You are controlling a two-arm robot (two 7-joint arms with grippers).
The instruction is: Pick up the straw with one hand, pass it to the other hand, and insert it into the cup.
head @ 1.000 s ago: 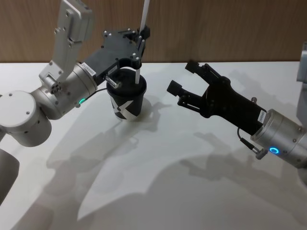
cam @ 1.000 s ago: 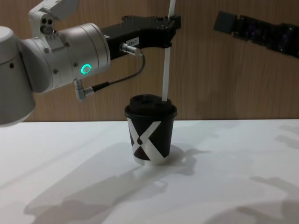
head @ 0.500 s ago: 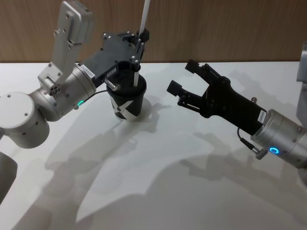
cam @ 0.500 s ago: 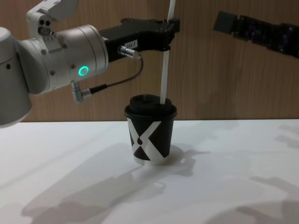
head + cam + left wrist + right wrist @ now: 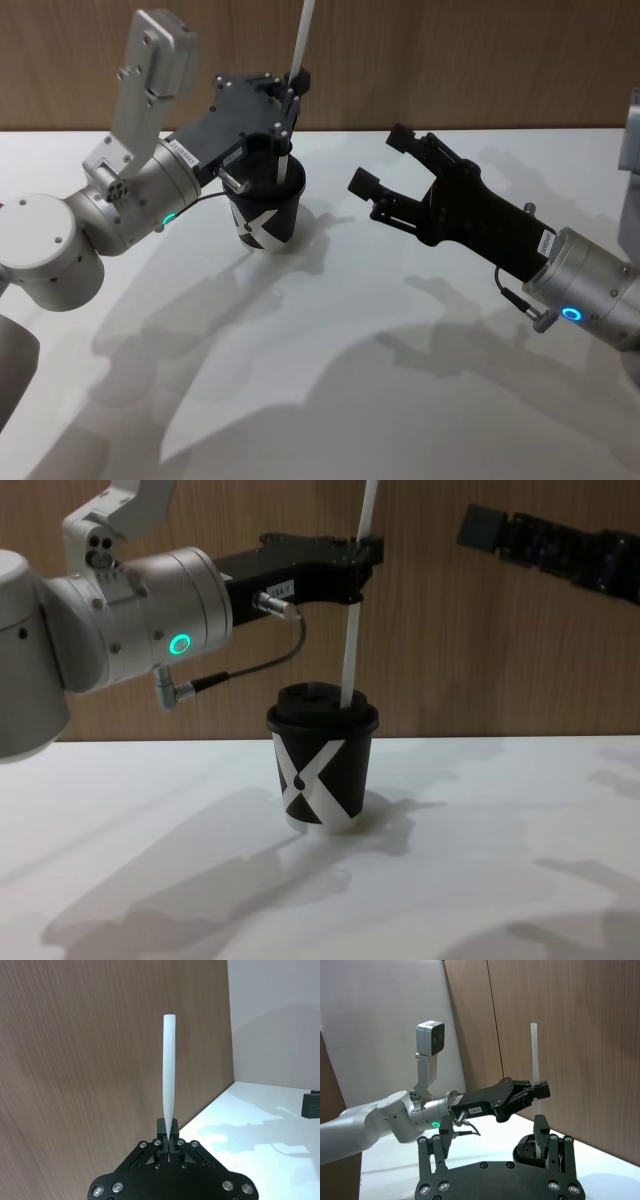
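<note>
Left gripper point(image 5: 368, 550) has its jaws clamped on the straw point(image 5: 352, 640), gripping it partway up the shaft, directly above the cup point(image 5: 321, 770). The straw stands near upright, leaning slightly, with its lower end at the domed lid, at the lid's right side in the chest view. I can't tell if the tip is actually through the lid opening or just resting on the plastic. The cup sits upright on the white bench point(image 5: 330, 380), near the wood wall.

Right gripper point(image 5: 385, 175) hovers with jaws spread wide and nothing in them, well apart from the cup on its right side.

Risks, as I judge them:
- Tip off the hole: pushing down would buckle the thin straw or skid it across the dome.
- The lean means any downward push also acts sideways on a light paper cup, so it could slide or tip; nothing is steadying it.
- Letting go before the straw is seated deep enough: most of its length is above the lid, so it may topple out.
- Straw could slip inside the jaws under load instead of going in.
</note>
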